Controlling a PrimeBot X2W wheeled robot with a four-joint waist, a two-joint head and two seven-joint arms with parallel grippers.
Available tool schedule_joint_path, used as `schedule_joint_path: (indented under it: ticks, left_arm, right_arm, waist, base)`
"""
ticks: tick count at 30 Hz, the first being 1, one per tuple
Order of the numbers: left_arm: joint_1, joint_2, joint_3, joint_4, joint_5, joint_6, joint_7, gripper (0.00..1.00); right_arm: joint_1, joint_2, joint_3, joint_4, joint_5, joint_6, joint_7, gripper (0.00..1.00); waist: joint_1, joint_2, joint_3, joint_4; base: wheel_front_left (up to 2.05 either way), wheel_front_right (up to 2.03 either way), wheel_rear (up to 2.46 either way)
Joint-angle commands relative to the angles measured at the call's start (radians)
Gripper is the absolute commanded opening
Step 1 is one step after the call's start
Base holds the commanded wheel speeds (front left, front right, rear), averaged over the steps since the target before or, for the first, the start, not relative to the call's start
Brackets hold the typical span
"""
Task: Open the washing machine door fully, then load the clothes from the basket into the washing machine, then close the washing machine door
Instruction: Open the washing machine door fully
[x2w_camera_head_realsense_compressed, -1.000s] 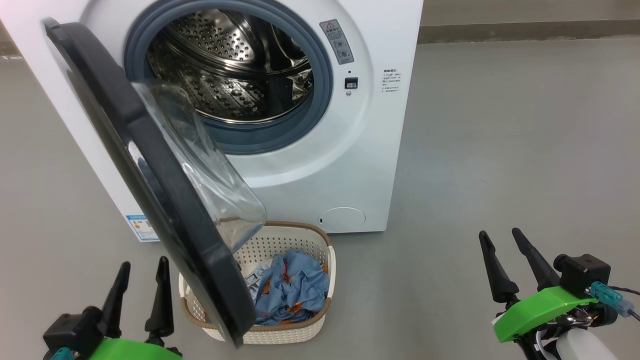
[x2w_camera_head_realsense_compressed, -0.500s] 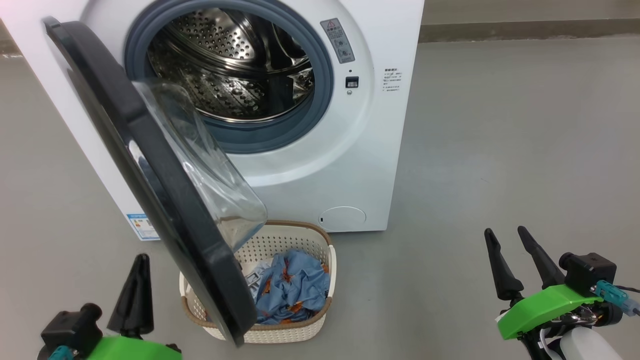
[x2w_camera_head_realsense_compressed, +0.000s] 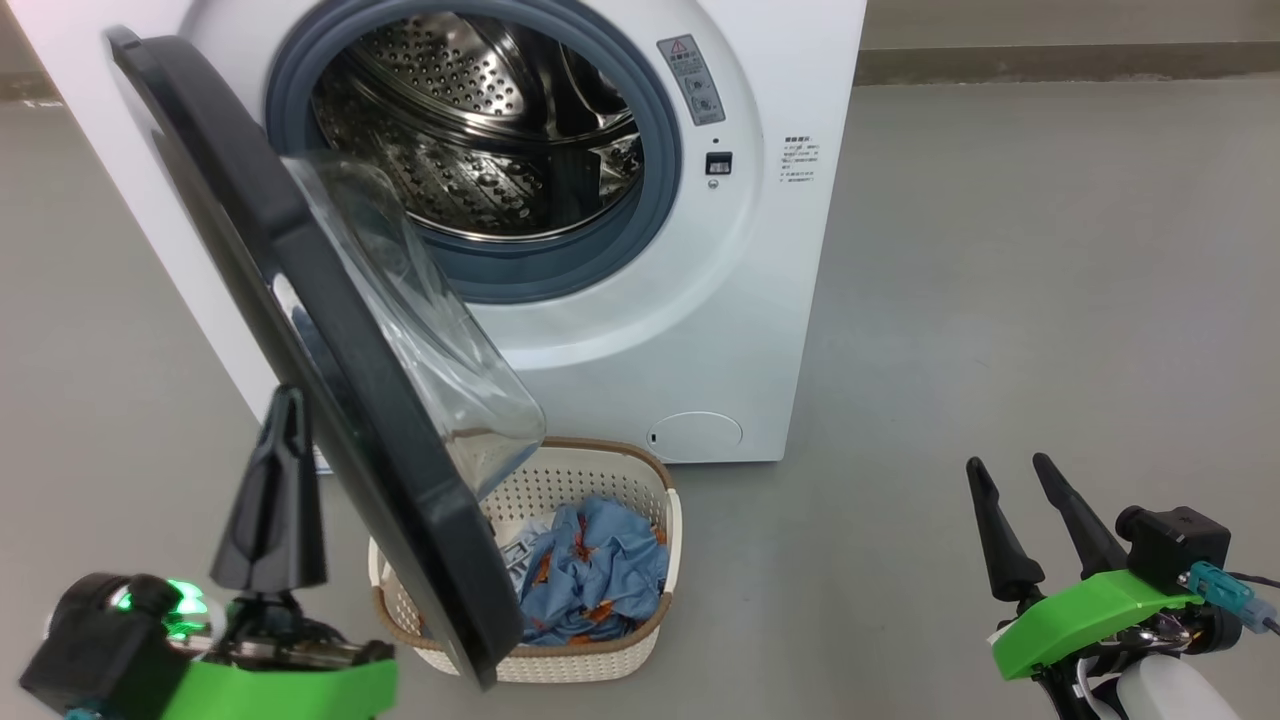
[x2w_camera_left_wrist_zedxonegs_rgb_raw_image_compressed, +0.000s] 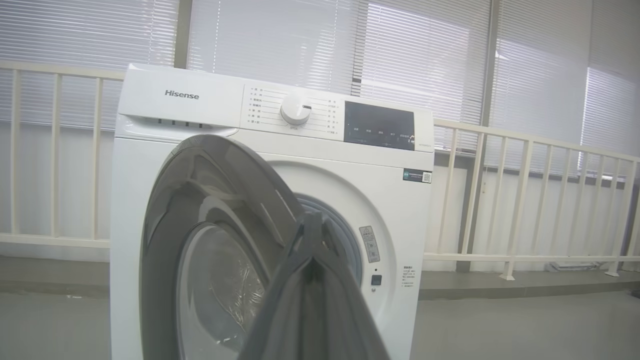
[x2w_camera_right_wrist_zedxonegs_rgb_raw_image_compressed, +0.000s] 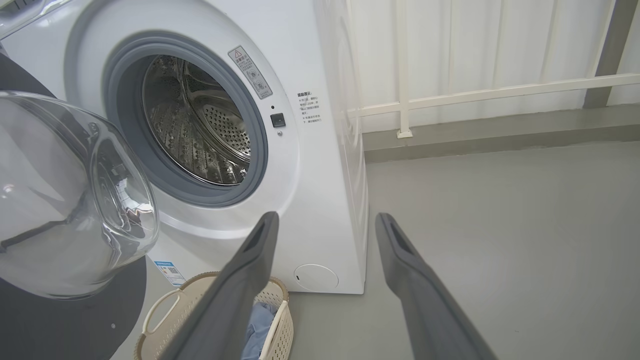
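Two grippers lie nearest: left gripper (x2w_camera_head_realsense_compressed: 286, 415), lower left, fingers pressed together, empty; right gripper (x2w_camera_head_realsense_compressed: 1006, 464), lower right, spread. Bottom centre, the basket (x2w_camera_head_realsense_compressed: 612, 446) holds the clothes (x2w_camera_head_realsense_compressed: 595, 580). Above it the door (x2w_camera_head_realsense_compressed: 300, 300) stands partway open, slanting upper left to bottom centre, glass bulging right toward the washing machine (x2w_camera_head_realsense_compressed: 760, 300).

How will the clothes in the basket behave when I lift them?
The clothes lie crumpled in soft folds, so probably floppy, trailing from a pinch. A small bundle, likely light. The perforated basket looks light too and may shift.
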Motion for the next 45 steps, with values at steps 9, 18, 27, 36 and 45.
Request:
schedule_joint_path:
  ticks: [9,18,27,36,45]
  left_arm:
    - [0.012,-0.01,-0.093,-0.142,-0.018,-0.028,0.101,0.0]
    - [0.032,-0.025,-0.155,-0.023,-0.056,-0.056,0.144,0.0]
    - [0.019,-0.05,-0.18,0.14,-0.084,-0.077,0.137,0.0]
    - [-0.013,-0.062,-0.161,0.257,-0.098,-0.071,0.106,0.0]
    - [-0.018,-0.05,-0.133,0.295,-0.113,-0.056,0.092,0.0]
  right_arm:
    - [-0.022,0.0,0.025,-0.018,-0.004,0.006,-0.013,1.0]
    - [-0.029,0.013,0.033,-0.015,0.0,0.006,-0.013,1.0]
    - [-0.038,0.02,0.034,-0.01,0.001,0.006,-0.013,1.0]
    - [-0.039,0.025,0.027,-0.005,-0.003,0.006,-0.013,1.0]
    - [-0.035,0.03,0.026,0.005,0.002,0.006,-0.013,1.0]
  waist:
    - [0.0,0.0,0.009,0.002]
    - [0.0,0.0,0.023,-0.017]
    - [0.0,0.0,0.043,-0.041]
    - [0.0,0.0,0.047,-0.035]
    - [0.0,0.0,0.037,0.028]
  base:
    - [0.0,0.0,0.0]
    - [0.0,0.0,0.0]
    - [0.0,0.0,0.0]
    - [0.0,0.0,0.0]
    - [0.0,0.0,0.0]
